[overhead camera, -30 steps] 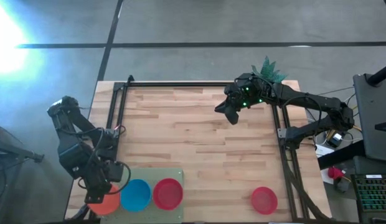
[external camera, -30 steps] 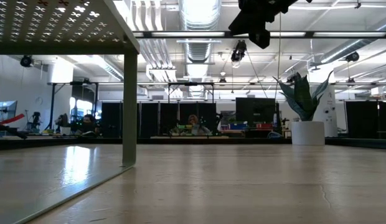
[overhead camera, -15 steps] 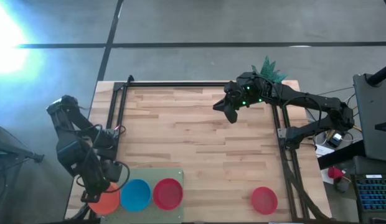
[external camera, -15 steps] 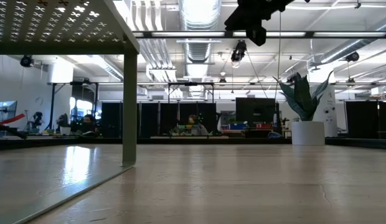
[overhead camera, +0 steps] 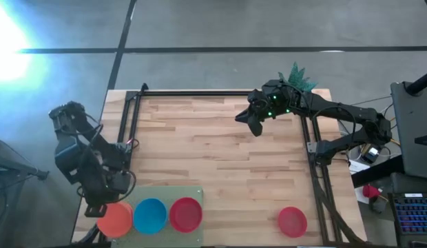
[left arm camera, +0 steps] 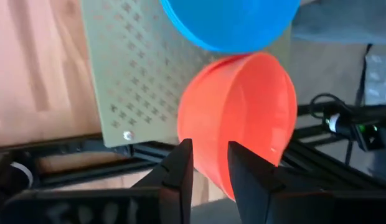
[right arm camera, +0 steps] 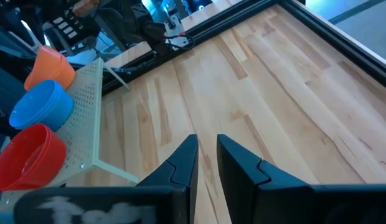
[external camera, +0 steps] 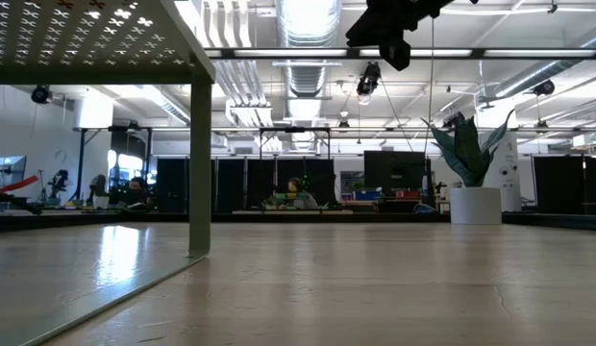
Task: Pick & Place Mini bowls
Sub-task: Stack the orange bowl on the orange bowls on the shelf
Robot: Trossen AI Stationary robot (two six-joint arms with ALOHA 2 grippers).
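bowls sit in a row on the perforated green shelf [overhead camera: 173, 194] at the near left of the table [overhead camera: 220, 151]: an orange bowl [overhead camera: 116, 219] at the left end, a blue bowl [overhead camera: 150, 215] beside it, a red bowl [overhead camera: 185, 213] next. all three are round, the blue and red mouth up and the orange tipped to one side, so none has a long axis. a second red bowl [overhead camera: 292, 221] lies alone near the near right edge. my left gripper [overhead camera: 98, 209] hovers just above the orange bowl's far edge, fingers [left arm camera: 178, 171] spread apart and holding nothing; my arm cuts off part of that bowl's rim. my right gripper [overhead camera: 249, 121] hangs high over the far right of the table, well apart from every bowl, fingers [right arm camera: 182, 163] narrowly parted around nothing. the potted plant [overhead camera: 296, 76] is mostly hidden behind that arm.
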